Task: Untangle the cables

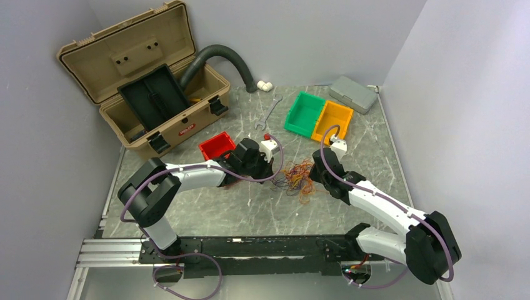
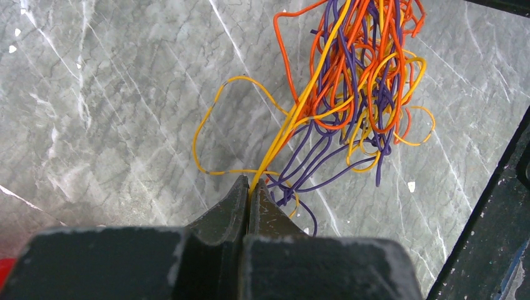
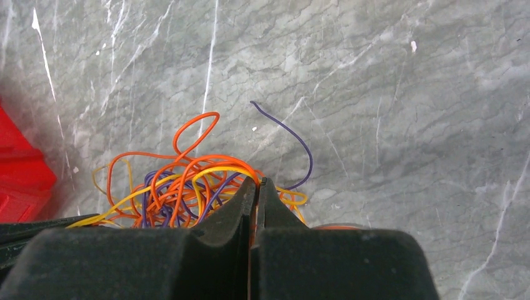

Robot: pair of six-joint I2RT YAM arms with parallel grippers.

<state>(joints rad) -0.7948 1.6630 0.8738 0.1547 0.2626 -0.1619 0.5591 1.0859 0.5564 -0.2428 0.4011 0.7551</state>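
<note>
Bright, even overhead light, soft faint shadows, sharp views (the close-up left claw point(image 2: 250, 185) looks slightly soft).

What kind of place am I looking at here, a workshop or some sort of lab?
Probably a robot lab bench dressed as a workshop: plain grey walls box in a marble-patterned tabletop, a white-and-black left robot arm and right robot arm are bolted on, beside an open tan plastic toolbox and a steel spanner.
</note>
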